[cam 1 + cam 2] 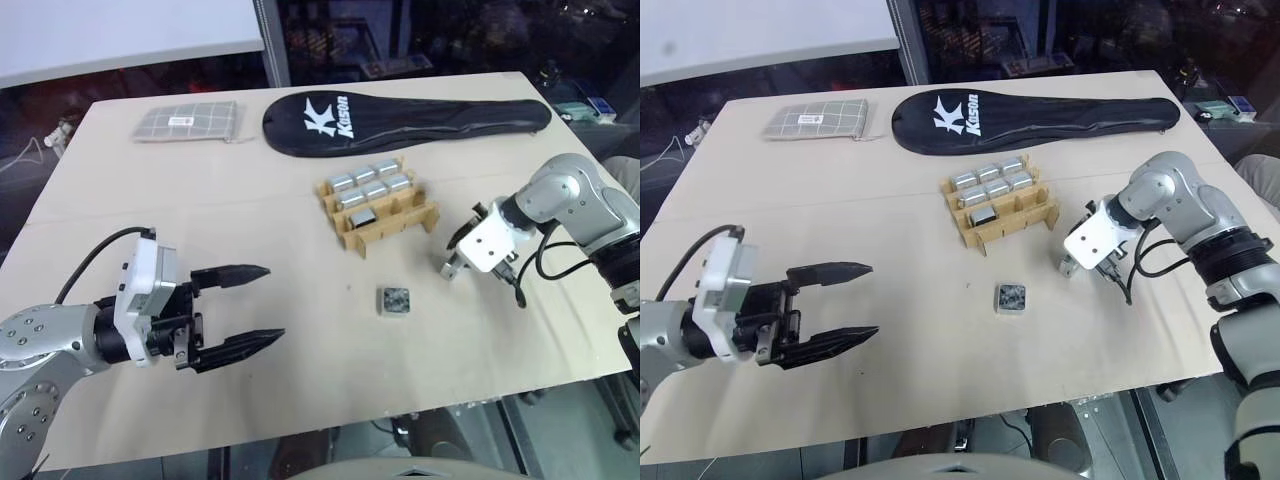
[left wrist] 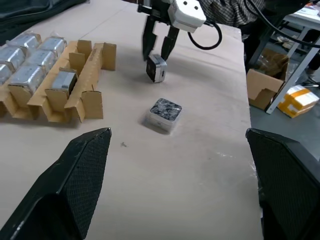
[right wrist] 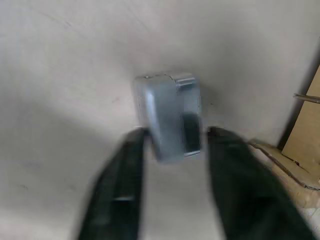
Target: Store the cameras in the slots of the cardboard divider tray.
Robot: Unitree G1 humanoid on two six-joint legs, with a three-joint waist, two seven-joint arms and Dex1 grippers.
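The cardboard divider tray [image 1: 402, 226] lies on the table right of centre. Several silver cameras [image 1: 372, 181] fill its back rows, and one more [image 1: 361, 216] sits in a front slot. A loose camera [image 1: 395, 300] with a dark speckled top lies on the table in front of the tray. To the tray's right, my right gripper [image 1: 451, 269] points down, shut on another camera [image 3: 167, 110] at the tabletop, one finger on each side. My left gripper [image 1: 275, 303] hovers open over the table's left front, holding nothing.
A black racket cover [image 1: 400, 118] lies along the back of the table, with a grey checked pouch [image 1: 188, 122] at the back left. The table's right edge runs close behind my right arm. Cardboard boxes [image 2: 260, 87] stand on the floor beyond it.
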